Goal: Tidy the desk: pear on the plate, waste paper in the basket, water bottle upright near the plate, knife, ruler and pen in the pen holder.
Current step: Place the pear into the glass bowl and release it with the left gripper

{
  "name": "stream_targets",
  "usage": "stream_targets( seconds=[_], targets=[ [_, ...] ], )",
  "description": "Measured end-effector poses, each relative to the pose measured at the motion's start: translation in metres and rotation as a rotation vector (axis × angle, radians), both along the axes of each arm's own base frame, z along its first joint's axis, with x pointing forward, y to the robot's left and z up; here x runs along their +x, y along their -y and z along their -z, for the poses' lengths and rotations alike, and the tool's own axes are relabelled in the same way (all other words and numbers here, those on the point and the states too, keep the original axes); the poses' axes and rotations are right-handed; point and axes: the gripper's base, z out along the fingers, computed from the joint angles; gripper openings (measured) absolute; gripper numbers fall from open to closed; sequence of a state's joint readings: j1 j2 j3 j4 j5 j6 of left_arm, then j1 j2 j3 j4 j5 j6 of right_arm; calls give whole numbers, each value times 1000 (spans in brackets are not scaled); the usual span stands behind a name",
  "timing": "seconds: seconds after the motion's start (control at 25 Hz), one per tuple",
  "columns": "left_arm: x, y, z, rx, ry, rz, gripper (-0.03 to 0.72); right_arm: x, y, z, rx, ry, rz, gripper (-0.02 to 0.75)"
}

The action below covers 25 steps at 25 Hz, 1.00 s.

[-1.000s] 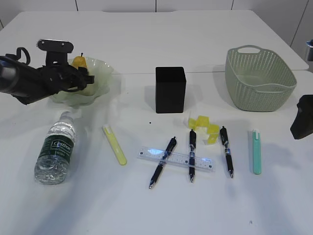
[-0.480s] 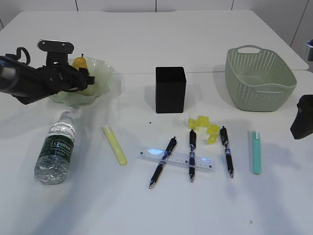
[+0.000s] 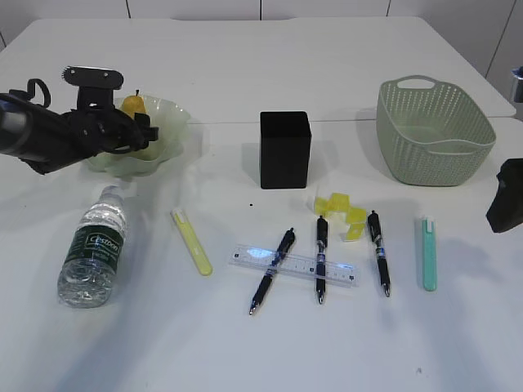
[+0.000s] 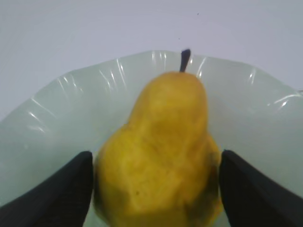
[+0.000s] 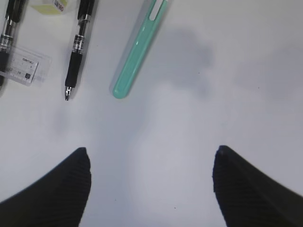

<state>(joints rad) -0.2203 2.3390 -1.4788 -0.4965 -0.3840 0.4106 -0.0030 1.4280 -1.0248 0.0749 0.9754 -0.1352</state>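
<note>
Releasing seems to be the step in hand: left gripper (image 4: 154, 189) sits over the plate (image 4: 57, 109), fingers (image 4: 52, 194) spread to either side of the pear (image 4: 161, 156), a thin gap showing on each side in the wrist view, so no real grip that I can make out. Pear rests in the plate at the far left of the desk (image 3: 270, 65), stem pointing away from the camera; I judge that item done. Right gripper (image 5: 151, 189) hangs with fingers wide apart and empty above bare desk, near the teal cutter (image 5: 137, 47). Everything else looks untouched. Water bottle (image 3: 92, 249) lies on its side in front of the plate, cap toward it, not yet upright. Waste paper (image 3: 339, 211) sits on the desk just in front of the pen holder (image 3: 284, 149), well apart from the basket (image 3: 433, 135), whose visible part looks empty. Ruler (image 3: 294, 265) lies flat with two of the three pens (image 3: 272, 271) crossing over it; the third pen lies just to its right. Yellow cutter (image 3: 191, 241) lies between bottle and ruler. Nothing shows above the pen holder's rim; its inside cannot be seen. By my count one step of several done, most of the sorting left.
</note>
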Motion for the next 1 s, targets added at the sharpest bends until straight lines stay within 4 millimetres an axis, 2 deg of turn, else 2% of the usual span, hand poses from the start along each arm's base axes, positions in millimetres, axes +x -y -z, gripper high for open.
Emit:
stream_targets(
  seconds=[0.24,0.64,1.0],
  targets=[
    [0,0,-6,-3,12,0,606,0,0,0,0,0,-1,593],
    [-1,0,-24,-15,19,12,610,0,0,0,-1,0,-2,593],
    [-5,-3,-71,-44,53,31,608,0,0,0,-1,0,-2,593]
  ],
)
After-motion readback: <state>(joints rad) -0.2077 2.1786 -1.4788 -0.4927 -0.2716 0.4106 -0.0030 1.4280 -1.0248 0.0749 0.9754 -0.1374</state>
